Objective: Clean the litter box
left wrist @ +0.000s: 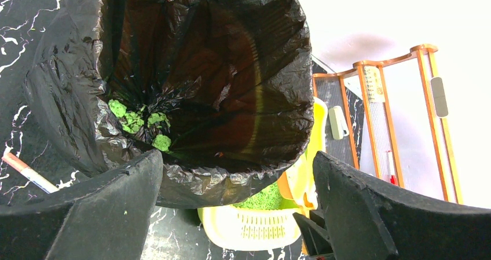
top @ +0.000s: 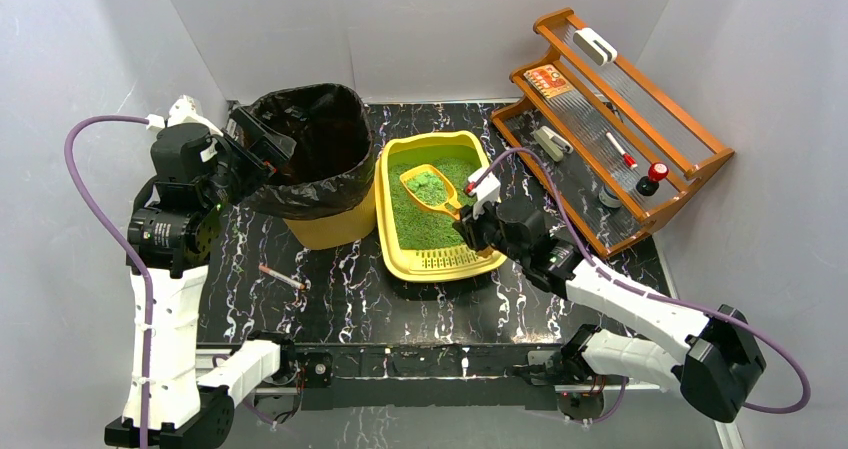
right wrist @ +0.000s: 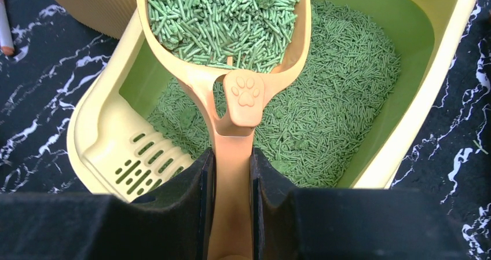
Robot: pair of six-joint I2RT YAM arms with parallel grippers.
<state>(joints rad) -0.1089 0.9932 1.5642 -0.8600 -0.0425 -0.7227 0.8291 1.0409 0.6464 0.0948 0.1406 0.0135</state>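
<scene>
**Loaded scoop over the tray, bin waiting to the left**

A black marble-patterned table [top: 400,314] sits inside pale grey walls. The litter box [top: 445,260] lies in the middle of the top view, slotted grate end nearest me, green pellets filling the rest.

My right gripper [right wrist: 231,161] is clamped on the handle of the orange scoop [right wrist: 228,40], which hangs over the tray heaped with pellets and a few clumps. My left gripper [left wrist: 237,173] is spread wide and holds nothing; it hovers at the rim of the yellow bin with its black bag [top: 310,154], centre left of the top view.

What worries me is the heap. If I tip or jolt the scoop on the way across, pellets would probably roll off onto the table. The handle is thin and flat between my pads, so the load could twist it in my grip. Much of what I carry looks like loose clean litter, so dumping it unsifted would waste it.

The bin stands just beside the tray's left wall and rises higher, so I would have to lift over it or risk snagging the bag. Green clumps [left wrist: 136,121] already lie at the bottom. A pen-like stick [top: 282,276] lies lower left and the wooden rack [top: 620,119] upper right, both well clear.
</scene>
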